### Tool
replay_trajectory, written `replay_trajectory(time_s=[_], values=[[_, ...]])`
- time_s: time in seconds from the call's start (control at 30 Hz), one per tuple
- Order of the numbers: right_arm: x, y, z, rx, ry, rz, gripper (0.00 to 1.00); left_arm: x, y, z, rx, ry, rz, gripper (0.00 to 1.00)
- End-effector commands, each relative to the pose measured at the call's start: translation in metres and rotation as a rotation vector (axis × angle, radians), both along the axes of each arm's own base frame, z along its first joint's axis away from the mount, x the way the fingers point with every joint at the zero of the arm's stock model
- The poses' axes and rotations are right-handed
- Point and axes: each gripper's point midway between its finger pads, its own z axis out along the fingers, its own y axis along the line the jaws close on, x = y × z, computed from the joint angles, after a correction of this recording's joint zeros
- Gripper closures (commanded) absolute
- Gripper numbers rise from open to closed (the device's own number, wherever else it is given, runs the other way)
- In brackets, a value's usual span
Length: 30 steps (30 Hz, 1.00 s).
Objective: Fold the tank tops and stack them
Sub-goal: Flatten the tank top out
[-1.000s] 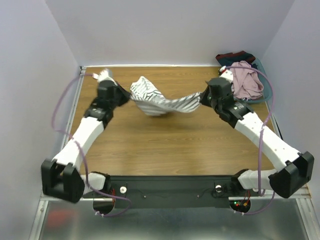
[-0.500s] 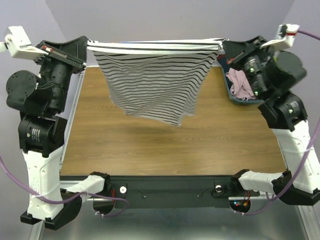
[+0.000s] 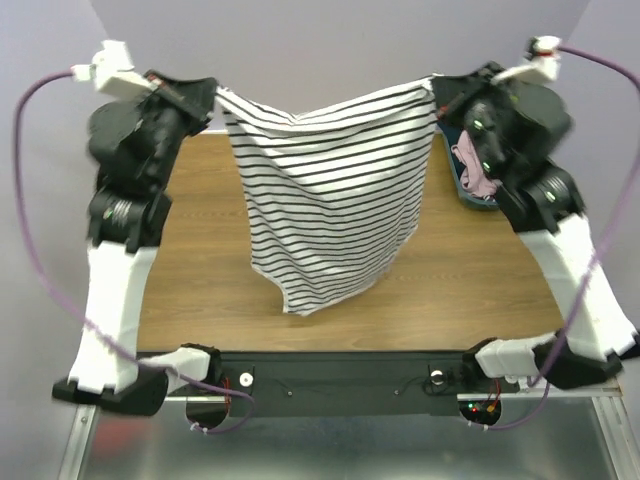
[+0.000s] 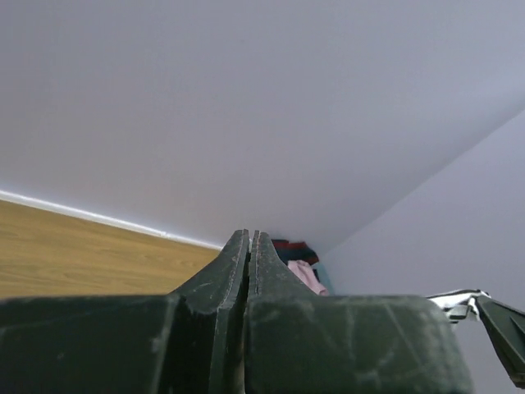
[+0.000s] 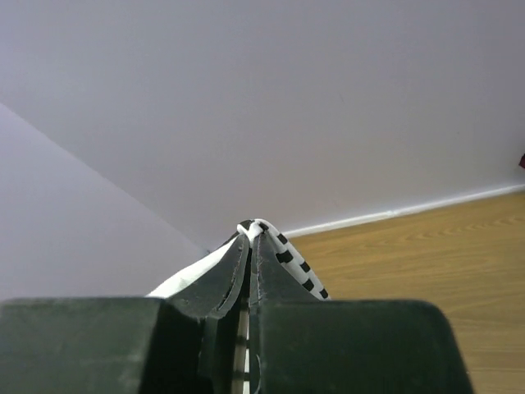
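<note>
Your wooden table (image 3: 200, 270) sits below the striped tank top (image 3: 330, 200), which hangs spread out in the air between the raised arms. At the table's far right, the teal bin (image 3: 482, 200) holds the bunched pink tank top (image 3: 470, 165). Your left gripper (image 3: 213, 95) pinches one upper corner of the striped top, and your right gripper (image 3: 436, 90) pinches the other.
</note>
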Motion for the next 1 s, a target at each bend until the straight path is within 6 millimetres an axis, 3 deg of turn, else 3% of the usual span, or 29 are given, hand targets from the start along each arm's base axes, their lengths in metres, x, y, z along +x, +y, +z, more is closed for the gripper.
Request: replay_trajectory(time_s=[0.0, 0.03, 0.07, 0.1, 0.13, 0.17, 0.2, 0.23, 0.27, 0.3, 0.33, 0.37, 0.4, 0.43, 0.47, 0.5, 0.53, 0.57, 0.63, 0.67, 0.7, 0.73, 0.77, 0.8, 0.83, 0.87, 0.9, 0.93, 0.97], values=[[0.086, 0.030, -0.062, -0.101, 0.130, 0.040, 0.99, 0.073, -0.026, -0.026, 0.013, 0.023, -0.058, 1.00], [0.111, 0.009, -0.068, -0.079, 0.151, 0.026, 0.99, 0.083, -0.024, -0.015, 0.010, -0.012, -0.059, 1.00], [0.128, 0.009, -0.075, -0.062, 0.169, 0.058, 0.99, 0.094, -0.026, -0.014, 0.015, -0.015, -0.069, 1.00], [0.161, 0.008, -0.084, -0.033, 0.191, 0.114, 0.99, 0.118, -0.029, -0.011, 0.021, -0.021, -0.082, 1.00], [0.173, 0.008, -0.083, -0.016, 0.188, 0.143, 1.00, 0.128, -0.030, -0.006, 0.026, -0.031, -0.090, 1.00], [0.179, 0.006, -0.053, 0.025, 0.122, 0.169, 1.00, 0.159, -0.035, -0.024, 0.035, 0.009, -0.103, 1.00], [0.184, 0.011, -0.049, 0.034, 0.110, 0.229, 1.00, 0.165, -0.040, -0.017, 0.041, -0.004, -0.137, 1.00], [0.209, 0.004, -0.065, 0.046, 0.132, 0.227, 1.00, 0.157, -0.040, 0.022, 0.039, -0.081, -0.146, 1.00], [0.209, 0.003, -0.047, 0.059, 0.086, 0.242, 1.00, 0.161, -0.039, 0.030, 0.042, -0.096, -0.151, 1.00], [0.202, -0.004, -0.015, 0.078, 0.009, 0.242, 1.00, 0.183, -0.043, 0.017, 0.048, -0.071, -0.165, 1.00], [0.203, -0.011, -0.006, 0.083, -0.023, 0.232, 1.00, 0.170, -0.040, 0.047, 0.039, -0.139, -0.166, 1.00], [0.203, -0.015, 0.004, 0.100, -0.054, 0.228, 1.00, 0.173, -0.035, 0.049, 0.034, -0.147, -0.165, 1.00], [0.198, -0.018, 0.012, 0.107, -0.074, 0.240, 0.99, 0.168, -0.034, 0.054, 0.032, -0.160, -0.178, 1.00], [0.202, -0.027, 0.005, 0.112, -0.056, 0.230, 1.00, 0.177, -0.032, 0.035, 0.033, -0.114, -0.176, 1.00], [0.190, -0.029, 0.016, 0.111, -0.073, 0.233, 1.00, 0.175, -0.030, 0.035, 0.039, -0.126, -0.173, 1.00], [0.189, -0.029, 0.008, 0.105, -0.052, 0.232, 1.00, 0.157, -0.025, 0.046, 0.039, -0.151, -0.160, 1.00], [0.199, -0.028, -0.025, 0.105, 0.030, 0.231, 1.00, 0.167, -0.025, 0.017, 0.040, -0.098, -0.158, 1.00], [0.183, -0.029, -0.018, 0.105, 0.015, 0.235, 1.00, 0.149, -0.023, 0.025, 0.048, -0.118, -0.155, 1.00], [0.176, -0.030, -0.036, 0.105, 0.059, 0.227, 1.00, 0.142, -0.020, 0.010, 0.052, -0.086, -0.145, 1.00], [0.182, -0.030, -0.081, 0.104, 0.155, 0.216, 1.00, 0.135, -0.019, -0.008, 0.053, -0.047, -0.147, 1.00], [0.164, -0.034, -0.075, 0.101, 0.141, 0.207, 1.00, 0.130, -0.019, -0.019, 0.050, -0.028, -0.150, 1.00], [0.160, -0.034, -0.094, 0.103, 0.181, 0.199, 1.00, 0.136, -0.020, -0.061, 0.040, 0.050, -0.154, 1.00], [0.160, -0.035, -0.141, 0.106, 0.276, 0.192, 0.99, 0.131, -0.020, -0.076, 0.029, 0.074, -0.158, 1.00], [0.146, -0.037, -0.149, 0.108, 0.290, 0.184, 1.00, 0.122, -0.021, -0.113, 0.012, 0.134, -0.165, 1.00], [0.140, -0.038, -0.169, 0.109, 0.330, 0.178, 1.00, 0.118, -0.022, -0.134, 0.004, 0.172, -0.170, 1.00], [0.132, -0.039, -0.221, 0.108, 0.429, 0.167, 1.00, 0.106, -0.022, -0.147, -0.004, 0.190, -0.173, 1.00], [0.124, -0.040, -0.240, 0.108, 0.464, 0.165, 1.00, 0.102, -0.024, -0.171, -0.015, 0.233, -0.189, 1.00], [0.112, -0.042, -0.249, 0.107, 0.472, 0.158, 1.00, 0.094, -0.027, -0.230, -0.039, 0.338, -0.201, 1.00], [0.103, -0.043, -0.273, 0.106, 0.518, 0.152, 1.00, 0.085, -0.034, -0.254, -0.046, 0.376, -0.221, 1.00]])
